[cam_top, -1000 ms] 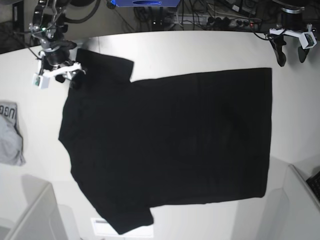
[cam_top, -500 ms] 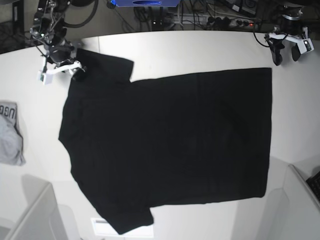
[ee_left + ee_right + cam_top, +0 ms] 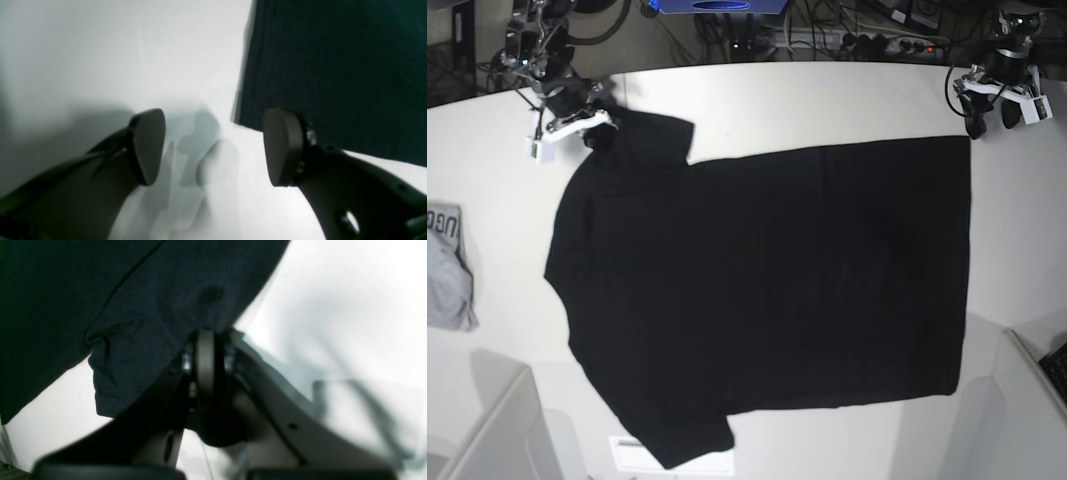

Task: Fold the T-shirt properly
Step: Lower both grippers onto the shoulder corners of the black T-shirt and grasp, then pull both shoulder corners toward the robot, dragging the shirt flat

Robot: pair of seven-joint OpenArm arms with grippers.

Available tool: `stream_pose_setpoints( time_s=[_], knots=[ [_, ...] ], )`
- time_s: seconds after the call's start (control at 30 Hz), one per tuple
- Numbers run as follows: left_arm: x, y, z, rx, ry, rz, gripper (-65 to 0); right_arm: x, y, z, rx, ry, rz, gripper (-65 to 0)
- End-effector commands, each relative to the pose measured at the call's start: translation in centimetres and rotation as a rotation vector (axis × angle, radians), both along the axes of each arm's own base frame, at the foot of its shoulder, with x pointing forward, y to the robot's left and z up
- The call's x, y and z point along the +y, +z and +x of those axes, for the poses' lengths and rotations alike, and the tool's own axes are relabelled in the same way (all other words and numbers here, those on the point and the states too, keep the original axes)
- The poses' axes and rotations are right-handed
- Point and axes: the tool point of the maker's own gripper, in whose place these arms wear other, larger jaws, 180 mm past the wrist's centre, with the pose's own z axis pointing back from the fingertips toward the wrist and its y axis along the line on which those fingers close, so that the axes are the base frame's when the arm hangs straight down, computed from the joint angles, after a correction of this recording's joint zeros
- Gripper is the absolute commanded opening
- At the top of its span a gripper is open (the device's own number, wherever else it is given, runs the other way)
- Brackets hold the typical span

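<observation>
Right claw [image 3: 205, 350] pinches the T-shirt [image 3: 767, 290]'s soft black sleeve; left claw [image 3: 213, 146], rounded pads apart, hovers beside its hem.

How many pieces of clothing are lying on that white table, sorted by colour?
Black: 1, the T-shirt, spread flat.
Grey: 1, a small lettered garment at the table's edge.
Total: 2
</observation>
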Motion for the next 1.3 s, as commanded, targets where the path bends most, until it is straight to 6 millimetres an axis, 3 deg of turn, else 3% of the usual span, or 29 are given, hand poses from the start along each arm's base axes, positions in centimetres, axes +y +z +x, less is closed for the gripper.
stream_pose_setpoints(
  time_s=[0.0, 0.37, 0.67, 0.73, 0.87, 0.93, 1.17, 1.27],
  knots=[
    [0.0, 0.7, 0.7, -0.027, -0.006, -0.002, -21.6, -0.1, -1.5, -2.0, 0.102, 0.019, -0.019, -65.0],
    [-1.9, -1.4, 2.4, 0.058, -0.023, -0.088, -21.7, -0.7, -1.3, -2.1, 0.103, 0.030, -0.038, -65.0],
    [-2.3, -2.4, 3.7, 0.054, -0.001, -0.135, -22.2, -0.8, -1.3, -2.1, 0.102, 0.030, -0.040, -65.0],
    [-2.8, -2.6, 3.8, 0.057, -0.014, -0.142, -28.8, -0.8, -1.3, -2.1, 0.102, 0.030, -0.040, -65.0],
    [-3.5, -2.8, 4.0, 0.062, -0.034, -0.150, -55.0, -0.8, -1.2, -1.9, 0.097, 0.031, -0.040, -65.0],
    [-3.5, -2.8, 4.0, 0.062, -0.034, -0.150, -65.0, -0.8, -0.8, -1.7, 0.086, 0.033, -0.043, -65.0],
    [-3.2, -1.9, 4.3, 0.047, -0.047, -0.126, -65.0, -1.0, 1.2, -0.7, 0.029, 0.053, -0.070, -65.0],
    [-3.1, -0.2, 4.2, 0.034, -0.081, -0.078, -65.0, -1.0, 2.1, -0.8, 0.013, 0.063, -0.082, -65.0]
  ],
)
